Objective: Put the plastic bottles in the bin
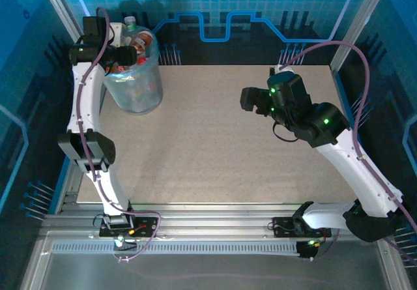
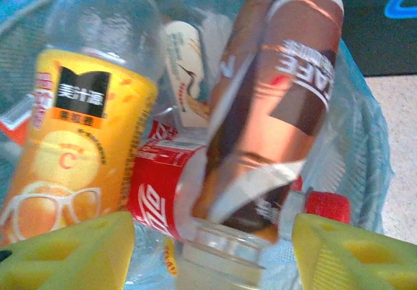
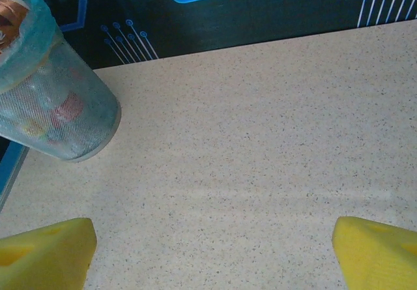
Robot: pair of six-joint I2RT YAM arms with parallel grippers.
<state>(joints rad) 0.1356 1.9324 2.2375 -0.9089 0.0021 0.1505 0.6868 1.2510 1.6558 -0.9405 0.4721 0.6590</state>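
Note:
The bin (image 1: 135, 88), a pale-blue bucket with a clear bag liner, stands at the table's far left corner and holds several plastic bottles (image 1: 140, 39). My left gripper (image 1: 127, 55) hovers over its rim. In the left wrist view a brown bottle (image 2: 273, 107) lies on the pile, its clear neck pointing at the camera. My left gripper (image 2: 214, 251) is open, with its yellow fingers (image 2: 71, 251) standing clear on either side of that neck. An orange bottle (image 2: 71, 140) and a red-labelled one (image 2: 159, 192) lie beside it. My right gripper (image 1: 251, 100) is open over bare table.
The bin's mesh-like wall (image 3: 58, 114) shows at the upper left of the right wrist view, far from my right gripper (image 3: 214, 251). Dark panels and frame posts border the tabletop (image 1: 215, 146) at the back and sides.

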